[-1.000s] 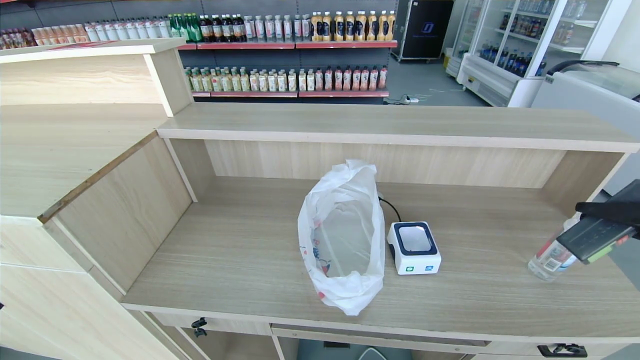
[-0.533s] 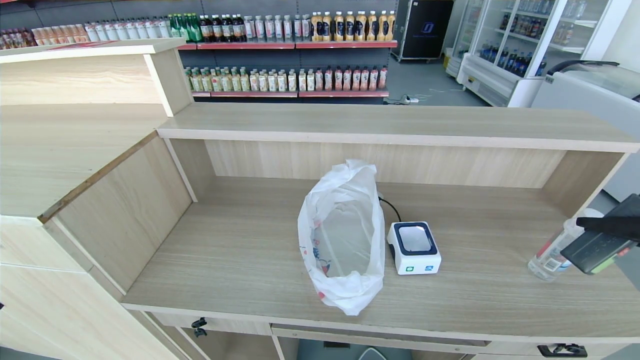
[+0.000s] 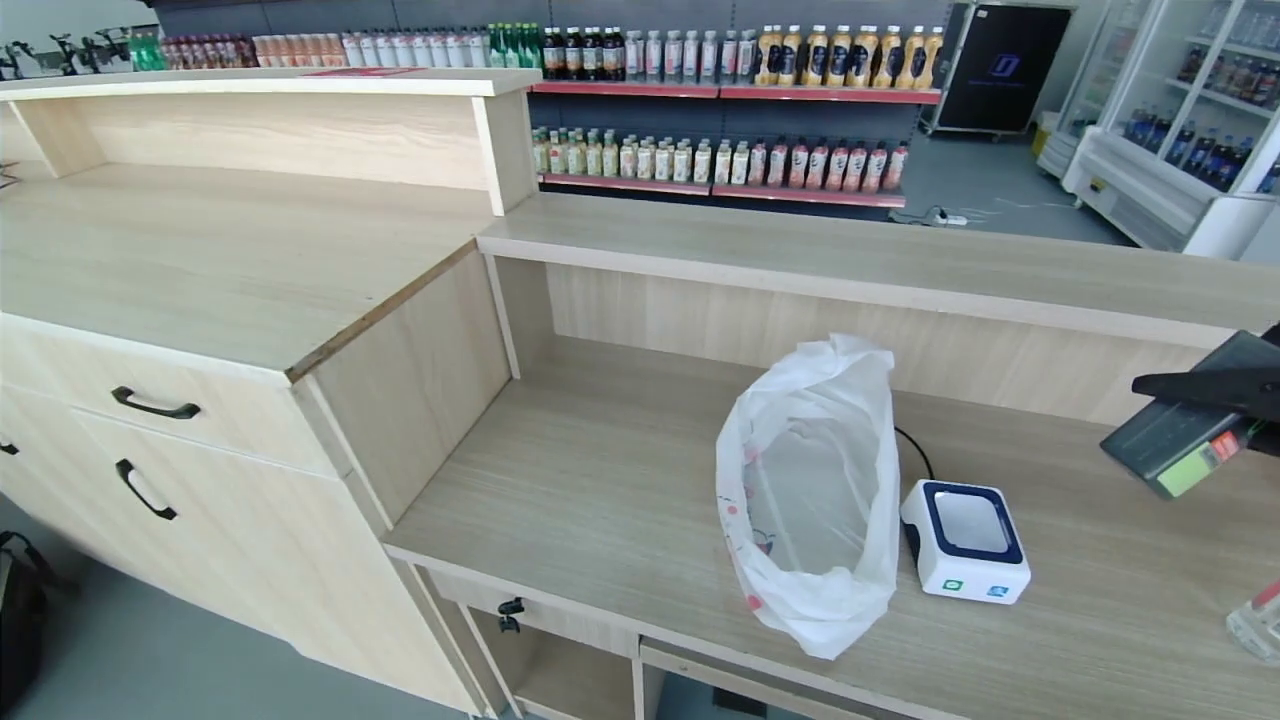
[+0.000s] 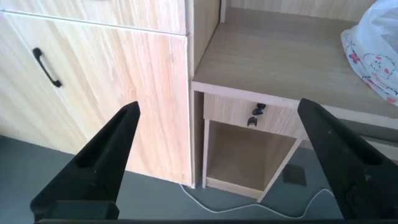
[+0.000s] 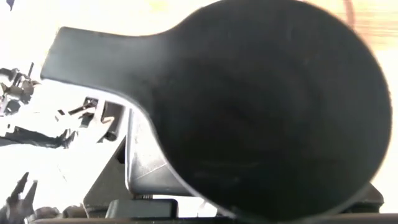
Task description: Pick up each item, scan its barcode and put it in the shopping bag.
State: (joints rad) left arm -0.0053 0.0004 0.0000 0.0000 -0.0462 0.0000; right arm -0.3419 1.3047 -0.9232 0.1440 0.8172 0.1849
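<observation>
The wooden counter (image 3: 600, 480) carries a white shopping bag (image 3: 810, 490) standing open, while the left end effector (image 4: 217, 162) hangs spread wide and empty before the cabinet front; the right end effector (image 3: 1190, 415), gripping a dark object, hovers over the counter's right end, above and beyond the barcode scanner (image 3: 965, 540) just right of the bag and a clear bottle (image 3: 1258, 620) farther right.

Thin glossy plastic bag (image 3: 808, 500) on matt wood-grain counter (image 3: 600, 490).
</observation>
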